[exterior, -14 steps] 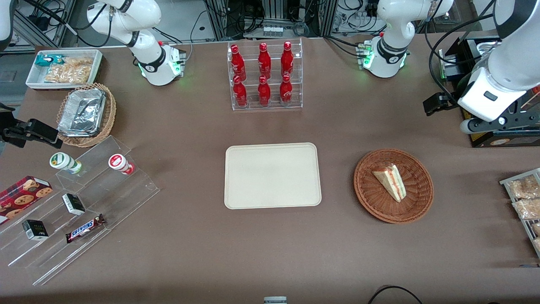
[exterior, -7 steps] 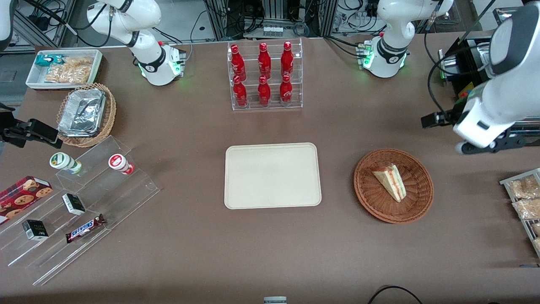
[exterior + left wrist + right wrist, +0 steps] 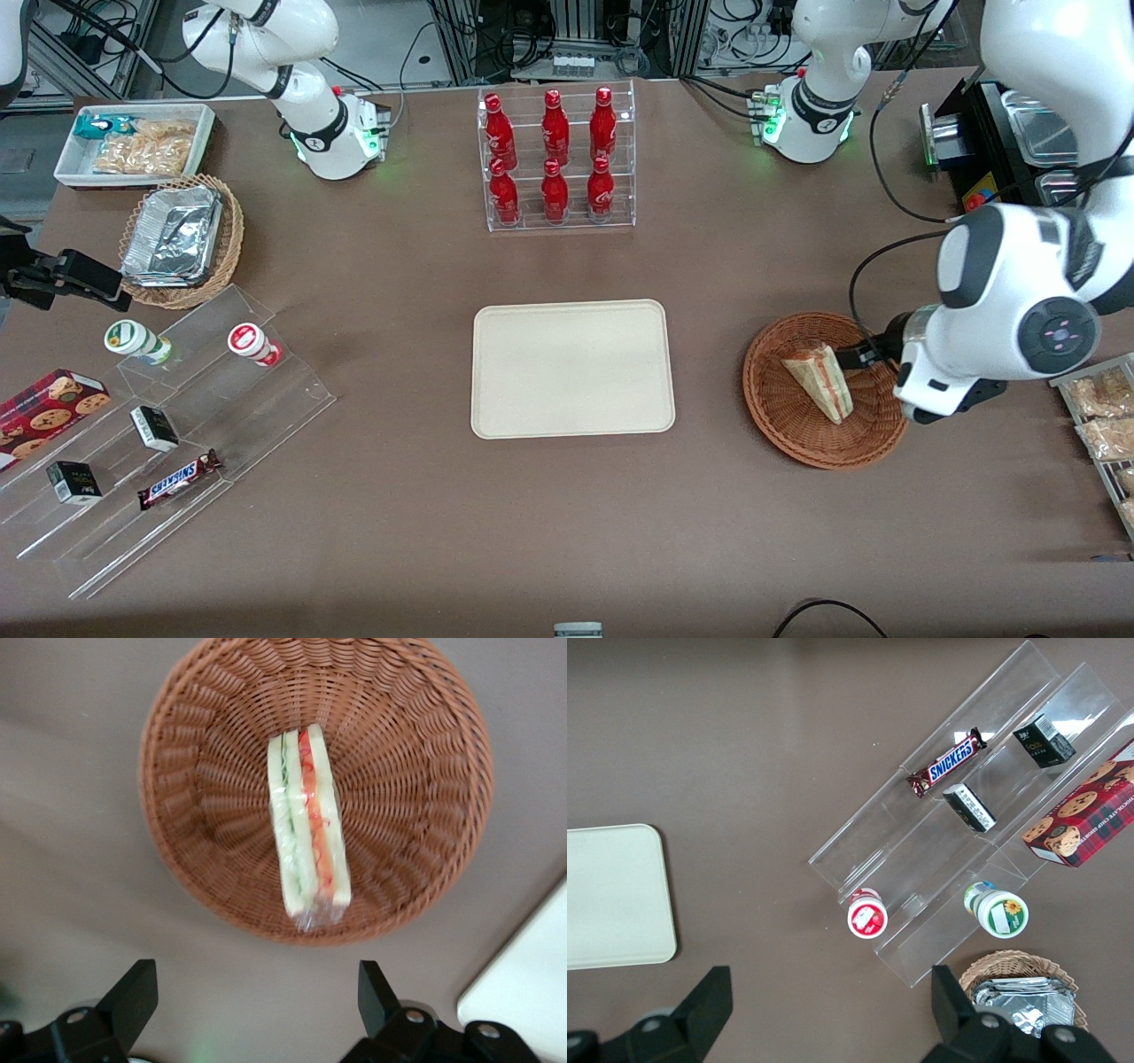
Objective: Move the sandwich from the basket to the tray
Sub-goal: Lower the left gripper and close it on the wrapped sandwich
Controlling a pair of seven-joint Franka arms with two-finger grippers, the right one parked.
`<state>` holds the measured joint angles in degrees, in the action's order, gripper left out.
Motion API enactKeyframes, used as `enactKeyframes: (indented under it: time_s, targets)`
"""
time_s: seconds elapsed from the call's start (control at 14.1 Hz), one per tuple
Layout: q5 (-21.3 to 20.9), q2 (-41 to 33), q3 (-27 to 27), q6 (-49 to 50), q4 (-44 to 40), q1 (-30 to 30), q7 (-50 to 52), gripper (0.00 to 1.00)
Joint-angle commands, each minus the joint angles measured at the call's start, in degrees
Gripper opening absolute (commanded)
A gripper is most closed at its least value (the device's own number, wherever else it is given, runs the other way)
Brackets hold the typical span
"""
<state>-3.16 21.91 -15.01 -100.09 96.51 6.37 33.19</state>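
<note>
- The sandwich lies inside the basket, resting on the weave with its layered cut face turned up; it is not yet touched by anything.
- In the wrist view the sandwich shows white bread outside, a pale green layer and a red layer within, its long axis pointing from the basket's middle toward the rim nearest the fingers.
- The gripper hangs above the table just outside the basket rim, fingers spread wide and holding nothing. The wedge lies ahead of the gap between them, and its long axis runs roughly across the line joining the two fingertips.
- Judged from that, the fingers are already turned to close across the narrow bread faces; the coming move calls for an advance over the rim until the wedge sits between them, then a descent.
- From the front, the gripper sits at the basket's edge toward the working arm's end of the table, close beside the sandwich's broad end.
- The tray lies flat and bare beside the basket, toward the parked arm's end, at about the same distance from the front camera.
- Farther from the camera stands a clear rack of red bottles.
</note>
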Motion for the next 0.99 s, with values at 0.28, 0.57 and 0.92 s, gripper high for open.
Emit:
enactKeyframes:
  time_s: [0.28,0.57,0.92]
  targets:
    - [0.53,1.20,-0.55,-18.72,13.61,1.63,9.26,1.00]
    - [0.53,3.66,-0.55,-21.45,13.70,1.55,10.32,1.00]
    - [0.61,4.02,-0.55,-21.90,13.00,1.54,12.24,1.00]
